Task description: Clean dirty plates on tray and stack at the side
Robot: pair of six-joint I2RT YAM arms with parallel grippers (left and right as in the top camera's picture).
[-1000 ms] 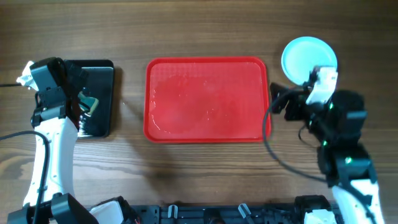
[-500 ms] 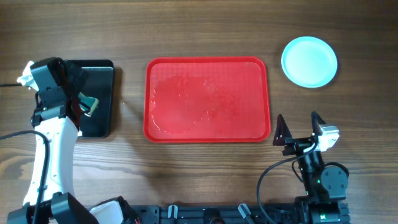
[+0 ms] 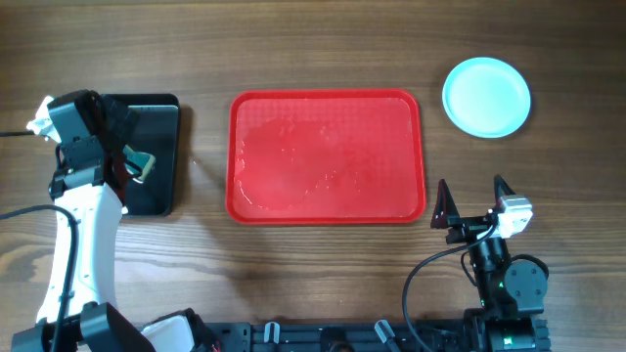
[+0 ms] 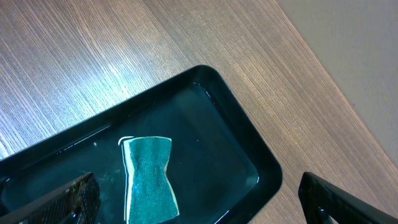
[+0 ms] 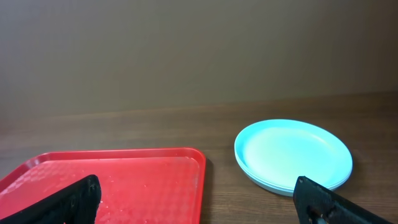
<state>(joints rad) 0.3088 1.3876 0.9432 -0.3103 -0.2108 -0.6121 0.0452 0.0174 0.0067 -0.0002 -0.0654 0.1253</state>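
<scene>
The large red rectangular plastic tray (image 3: pixel 326 147) lies in the middle of the wooden table (image 3: pixel 323 44) with nothing on it except a wet, smeary sheen, which I take as a sign that the washing is done. The round shallow plates (image 3: pixel 486 96) sit well apart from it, off its far right corner, piled one on another. The top one is pale turquoise, and from the right wrist view I can make out more rims under it (image 5: pixel 292 152), though I cannot count them or tell their colours. That pile at the side looks like the stack the task asks for, so I judge the job all but finished. The right gripper (image 3: pixel 469 196) hangs well above the table just right of the tray's near corner, clear of both tray and stack. Its jaws are spread wide with nothing between them, and it faces the plates as if parked out of the way. On the other side, the left gripper (image 3: pixel 125 161) hovers over a small glossy black rectangular tray (image 3: pixel 156 110) that holds a shallow film of water. Its jaws are also wide apart and empty, and a teal sponge (image 4: pixel 148 177) lies flat in the water below them. The sponge seems to rest there so it stays wet and its drips stay off the wood.
</scene>
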